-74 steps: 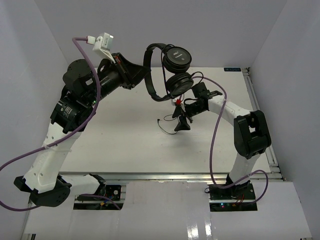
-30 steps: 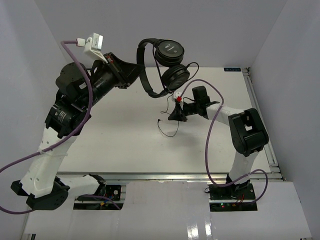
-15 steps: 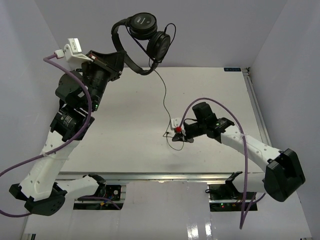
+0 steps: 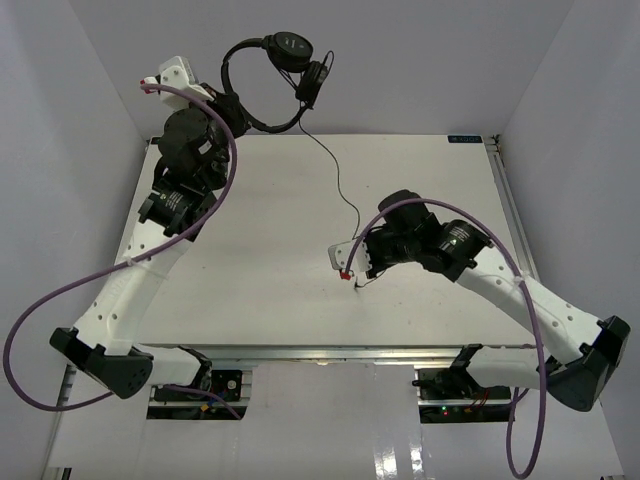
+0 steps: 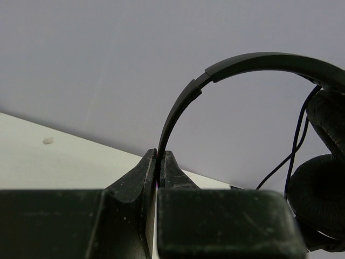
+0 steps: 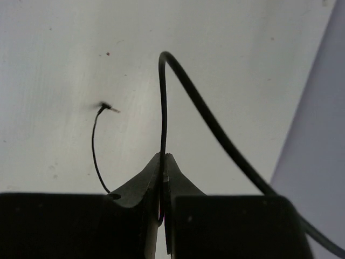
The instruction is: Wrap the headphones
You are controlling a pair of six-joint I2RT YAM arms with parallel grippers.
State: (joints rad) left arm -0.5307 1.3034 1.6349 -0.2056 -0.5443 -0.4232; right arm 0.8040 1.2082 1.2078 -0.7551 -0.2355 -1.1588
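The black headphones hang in the air above the table's far edge, at the back left. My left gripper is shut on the thin headband, and its tips pinch the band's lower end. Both padded earcups dangle at the right of the left wrist view. The thin black cord runs from the earcups down to my right gripper, low over the table's middle. That gripper is shut on the cord. The cord's short free end with the plug curls onto the table.
The white table is boxed in by pale walls on the left, back and right. A metal rail runs along its right edge. Thick purple robot cables loop beside both arms, one over the right forearm.
My left arm has carried the headphones back to the left. My right gripper has risen over the table's middle with the cord, which now stretches out long between them.
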